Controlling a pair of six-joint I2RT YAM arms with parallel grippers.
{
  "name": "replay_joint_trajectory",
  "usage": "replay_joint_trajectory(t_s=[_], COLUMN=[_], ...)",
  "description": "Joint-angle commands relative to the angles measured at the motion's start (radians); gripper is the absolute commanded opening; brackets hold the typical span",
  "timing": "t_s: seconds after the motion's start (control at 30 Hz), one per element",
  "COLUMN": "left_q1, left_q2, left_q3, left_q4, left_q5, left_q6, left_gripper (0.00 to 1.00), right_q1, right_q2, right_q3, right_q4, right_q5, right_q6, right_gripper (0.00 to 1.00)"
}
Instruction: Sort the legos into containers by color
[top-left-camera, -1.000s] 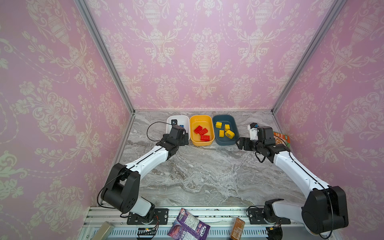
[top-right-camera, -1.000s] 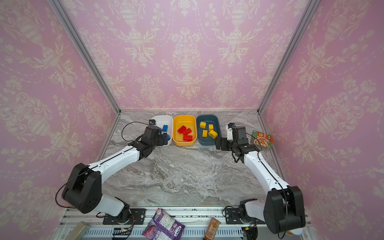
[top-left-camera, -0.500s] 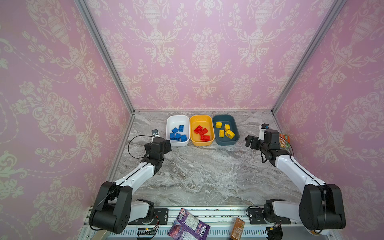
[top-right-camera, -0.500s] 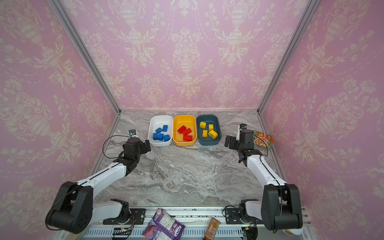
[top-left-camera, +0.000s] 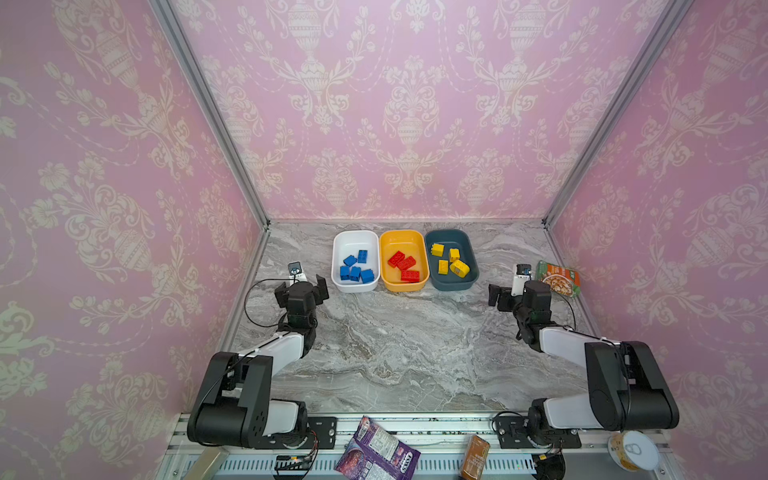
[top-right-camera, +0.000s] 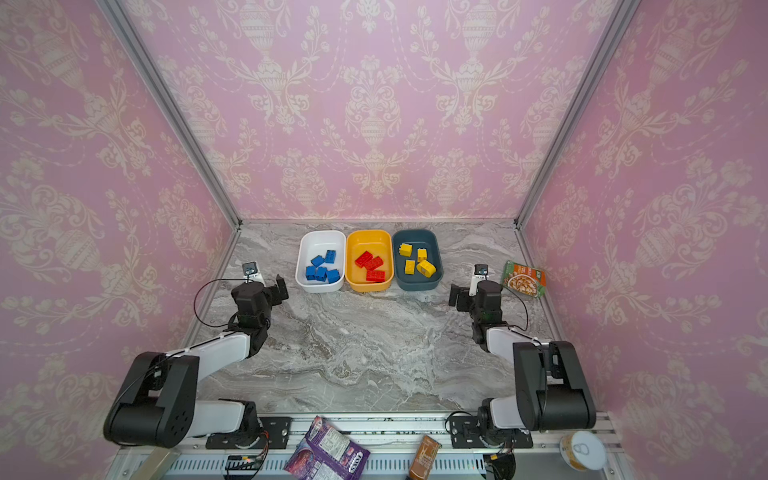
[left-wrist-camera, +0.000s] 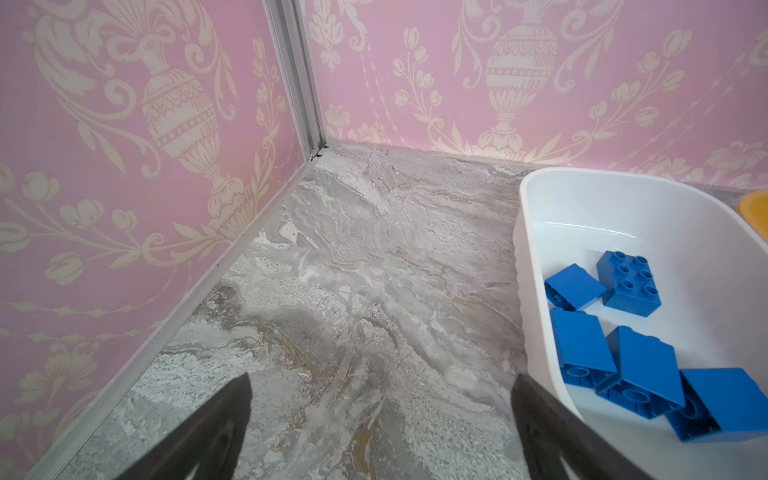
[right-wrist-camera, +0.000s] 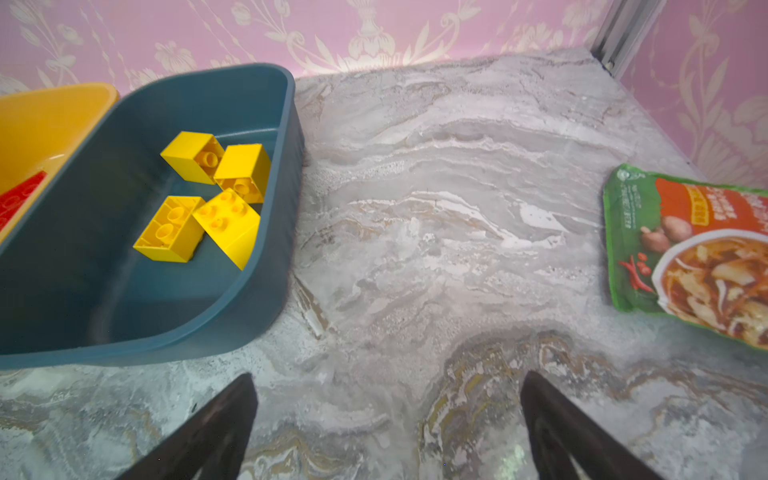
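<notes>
Three containers stand side by side at the back in both top views. The white tub holds several blue legos, the yellow-orange tub three red legos, and the teal tub several yellow legos. My left gripper hangs open and empty just left of the white tub, over bare marble. My right gripper is open and empty to the right of the teal tub, also over bare marble.
A green snack packet lies at the right wall, close behind my right gripper. Pink walls close in the left, right and back. On the front rail lie a purple packet, a brown packet and a round can.
Both arms have drawn back from the tubs toward the front and out to the sides. The left gripper left the white tub, uncovering the blue legos. Both are empty.
</notes>
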Motion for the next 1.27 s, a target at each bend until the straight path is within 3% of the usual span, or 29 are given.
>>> replay_joint_trajectory(t_s=[0.0, 0.17, 0.43, 0.63, 1.23], left_q1=[0.014, 0.018, 0.032, 0.037, 0.043], left_q2=[0.003, -0.005, 0.106, 0.225, 0.216], left_q3=[-0.002, -0.024, -0.077, -0.134, -0.143], left_q4=[0.042, 0.014, 0.214, 0.436, 0.435], left_q5=[0.031, 0.004, -0.004, -0.002, 0.006], left_q6=[0.060, 0.070, 0.087, 0.094, 0.080], left_gripper=[0.99, 0.99, 0.99, 0.99, 0.99], right_q1=[0.004, 0.011, 0.028, 0.050, 0.067], right_q2=[0.034, 0.065, 0.115, 0.125, 0.128], right_q3=[-0.024, -0.039, -0.065, -0.085, -0.098], right_q4=[0.166, 0.223, 0.306, 0.353, 0.383], right_q5=[-0.031, -0.043, -0.045, 0.039, 0.120], right_q6=[-0.039, -0.054, -0.076, -0.075, -0.067], right_gripper=[1.00, 1.00, 1.00, 1.00, 1.00])
